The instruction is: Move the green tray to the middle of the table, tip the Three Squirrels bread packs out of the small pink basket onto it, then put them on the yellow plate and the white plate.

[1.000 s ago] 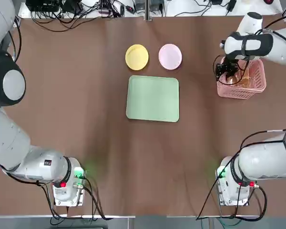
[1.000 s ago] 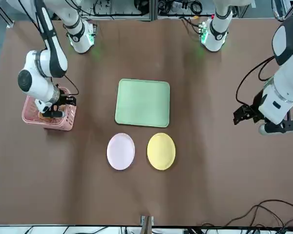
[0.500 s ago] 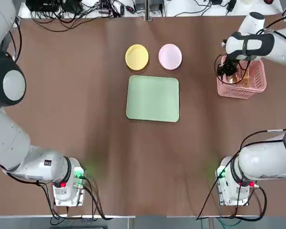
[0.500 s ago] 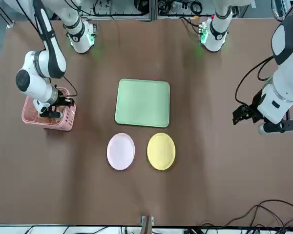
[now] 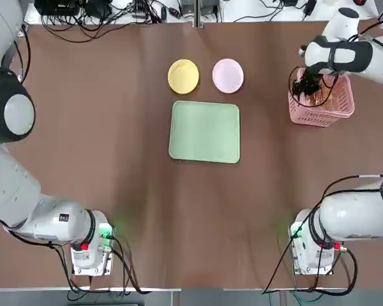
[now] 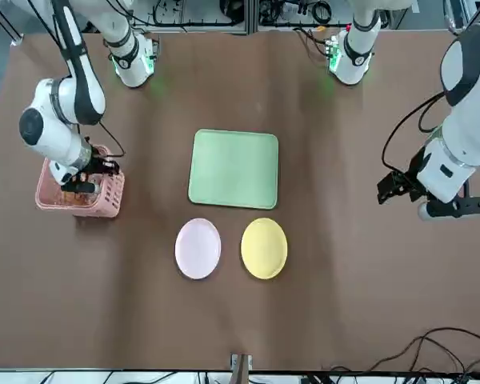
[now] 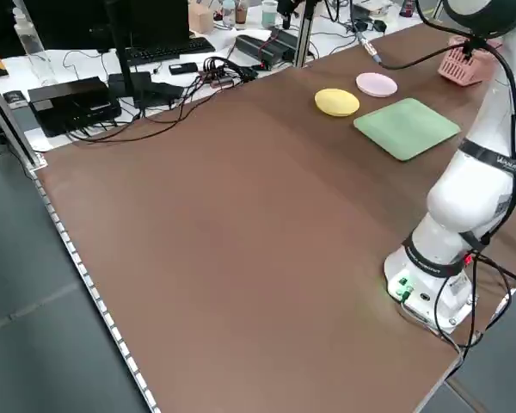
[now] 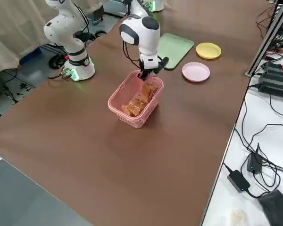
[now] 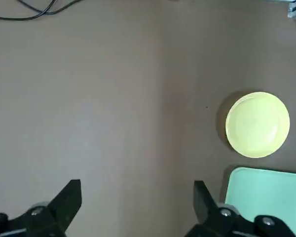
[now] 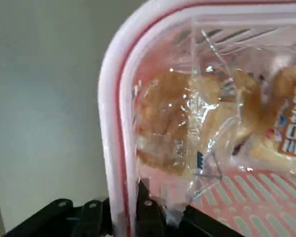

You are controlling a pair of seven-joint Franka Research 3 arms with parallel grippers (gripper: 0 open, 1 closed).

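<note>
The right hand (image 10: 123, 217) clamps the rim of the pink lattice basket (image 10: 113, 123) holding crinkly clear bread packs (image 10: 187, 128); the left hand (image 9: 138, 210) gapes wide.

Two arms w/ glossy white rounded shells, dark grey/black joint bands. Round bases w/ green status lights + small red marks, black cables bundled round each. Right pincer (image 6: 86, 178) black, short fingers; left pincer (image 6: 400, 188) also black, blocky, w/ thin black cable looping along the white forearm.
</note>
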